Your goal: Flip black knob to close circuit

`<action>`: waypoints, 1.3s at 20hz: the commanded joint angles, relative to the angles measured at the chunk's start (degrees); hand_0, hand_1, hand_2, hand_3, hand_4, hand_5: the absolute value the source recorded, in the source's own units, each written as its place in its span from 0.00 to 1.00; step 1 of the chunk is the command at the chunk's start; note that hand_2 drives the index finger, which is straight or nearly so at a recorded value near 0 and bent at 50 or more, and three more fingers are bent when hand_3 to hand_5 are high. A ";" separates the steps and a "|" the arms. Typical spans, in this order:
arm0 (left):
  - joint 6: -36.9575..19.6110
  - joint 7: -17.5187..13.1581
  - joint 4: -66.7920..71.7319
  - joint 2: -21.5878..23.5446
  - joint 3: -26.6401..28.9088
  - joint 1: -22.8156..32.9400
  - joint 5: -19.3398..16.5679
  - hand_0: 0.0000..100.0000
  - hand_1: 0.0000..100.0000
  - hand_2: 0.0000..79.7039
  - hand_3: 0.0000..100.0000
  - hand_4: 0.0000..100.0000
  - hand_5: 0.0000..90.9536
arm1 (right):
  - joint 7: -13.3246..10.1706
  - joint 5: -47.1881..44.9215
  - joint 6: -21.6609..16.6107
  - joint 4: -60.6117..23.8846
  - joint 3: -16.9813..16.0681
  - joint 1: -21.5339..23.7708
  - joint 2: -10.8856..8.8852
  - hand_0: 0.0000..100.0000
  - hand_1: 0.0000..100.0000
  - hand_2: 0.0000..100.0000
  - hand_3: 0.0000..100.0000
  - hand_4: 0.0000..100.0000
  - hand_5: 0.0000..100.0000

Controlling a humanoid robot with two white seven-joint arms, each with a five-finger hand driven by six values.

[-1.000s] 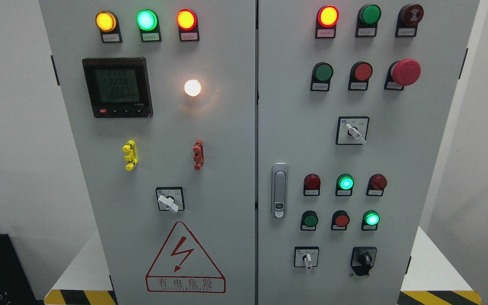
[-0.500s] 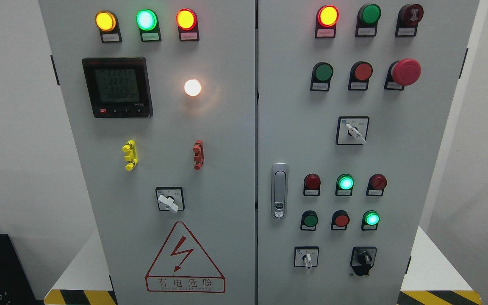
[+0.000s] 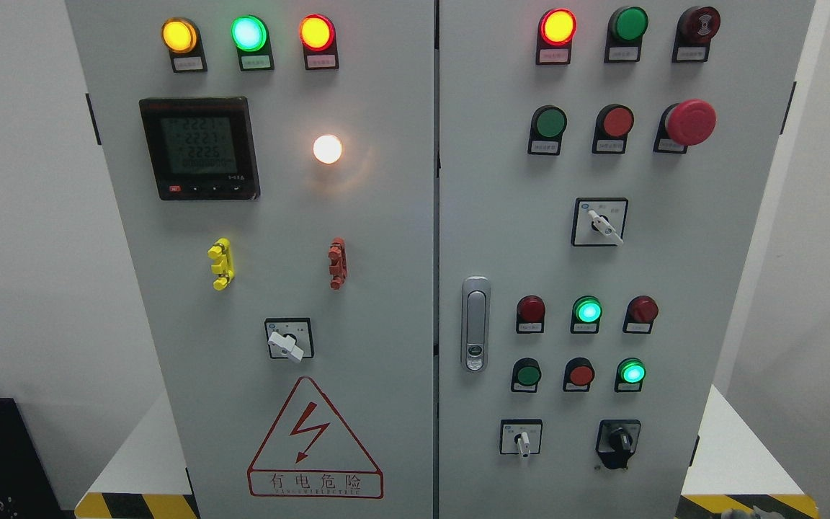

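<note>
White walls stand behind a tall grey sheet-metal control cabinet (image 3: 386, 216) with two doors, which rests on a white worktop (image 3: 735, 450) edged with yellow-and-black hazard striping (image 3: 703, 504). The task's thing, a black rotary knob on a black plate (image 3: 618, 440), sits low on the right door, towards five o'clock in the head view. A small white-handled selector switch (image 3: 523, 441) lies at its nine o'clock, and a lit green round lamp (image 3: 632, 373) is just above it at twelve o'clock. The knob's grip seems to point roughly to twelve o'clock, though it is too small and dark to read surely.

Nothing touches the knob. Only a sliver of grey shows at the bottom edge, at about five o'clock from the knob and well apart from it. I take it to be the right robot hand (image 3: 746, 513), but I cannot tell whether it is open or closed, and it appears to hold nothing. No left robot hand shows.

By my judgement the task is at its very start: the reach to the knob, the grasp and the turn are all left to do
</note>
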 commanded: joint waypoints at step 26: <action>-0.05 -0.01 0.04 0.00 0.00 -0.05 0.04 0.12 0.56 0.00 0.00 0.00 0.00 | 3.53 1.99 0.20 13.74 0.63 -12.01 3.86 0.00 0.07 0.91 1.00 0.89 0.89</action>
